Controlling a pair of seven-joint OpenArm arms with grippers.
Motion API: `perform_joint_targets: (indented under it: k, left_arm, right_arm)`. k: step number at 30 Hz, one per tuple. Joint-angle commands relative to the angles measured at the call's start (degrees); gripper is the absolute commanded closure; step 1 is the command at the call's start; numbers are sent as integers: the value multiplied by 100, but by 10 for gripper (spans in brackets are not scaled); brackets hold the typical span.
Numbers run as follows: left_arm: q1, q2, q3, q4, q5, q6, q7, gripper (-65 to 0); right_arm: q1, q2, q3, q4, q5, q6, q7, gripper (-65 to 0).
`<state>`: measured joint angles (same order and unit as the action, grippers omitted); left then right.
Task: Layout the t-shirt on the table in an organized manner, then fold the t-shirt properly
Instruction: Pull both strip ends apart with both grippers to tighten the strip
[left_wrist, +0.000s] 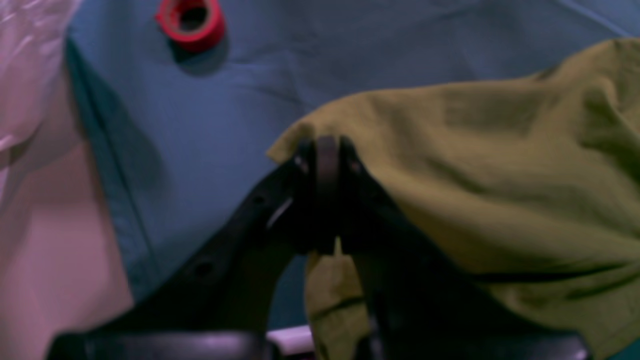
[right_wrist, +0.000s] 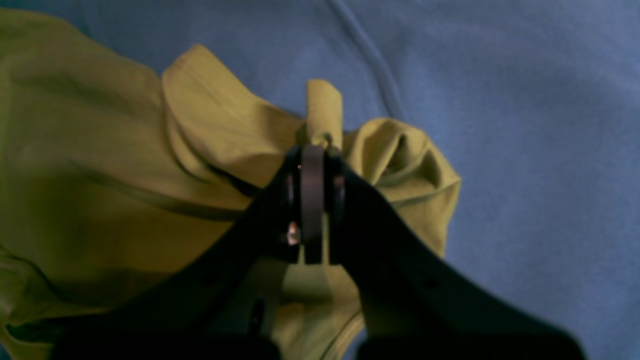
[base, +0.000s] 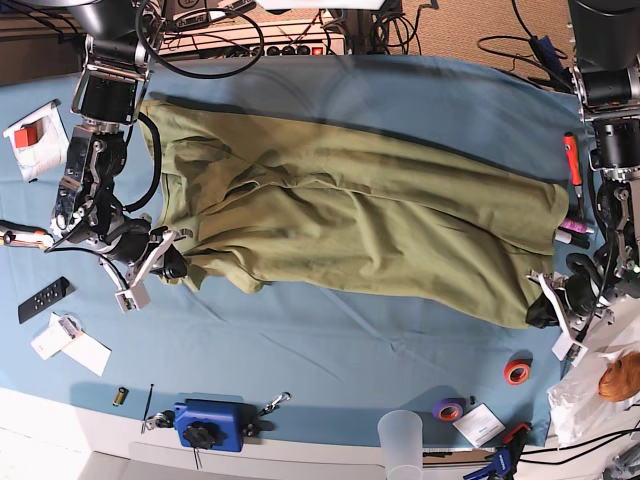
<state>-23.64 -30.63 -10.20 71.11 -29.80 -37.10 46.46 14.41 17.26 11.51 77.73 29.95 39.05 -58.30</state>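
Black right gripper (right_wrist: 314, 150) pinches soft olive t-shirt (right_wrist: 100, 165) (creased cotton).

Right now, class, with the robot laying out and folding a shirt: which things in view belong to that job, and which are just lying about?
Belong to the job:
t-shirt
table
left gripper, shut on the t-shirt
right gripper, shut on the t-shirt

Just lying about:
red tape roll
purple tape roll
plastic cup
blue clamp block
remote
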Motion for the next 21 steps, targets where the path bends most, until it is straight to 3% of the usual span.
perform_joint_targets:
  k: [1,3,7,16,21]
  left_arm:
    - [-144,-116,-46,87,-87,4,-129,0]
    - [-142,-116,-48,87,-170,2,-66,0]
    - [-94,-116,-48,87,-835,0,654,0]
    - [280,-227,-122,87,-839,0,610,0]
    - [284,-227,-422,87,-844,0,608,0]
  right_arm:
    - [144,87,26,107,136,39,127,0]
    - [144,85,72,107,273,42,116,0]
    - [144,83,404,107,925,70,-118,0]
    - [-170,83,1392,188,2437,95,-1075,0]
    - [-717,85,1523,894,2621,95,-1156,0]
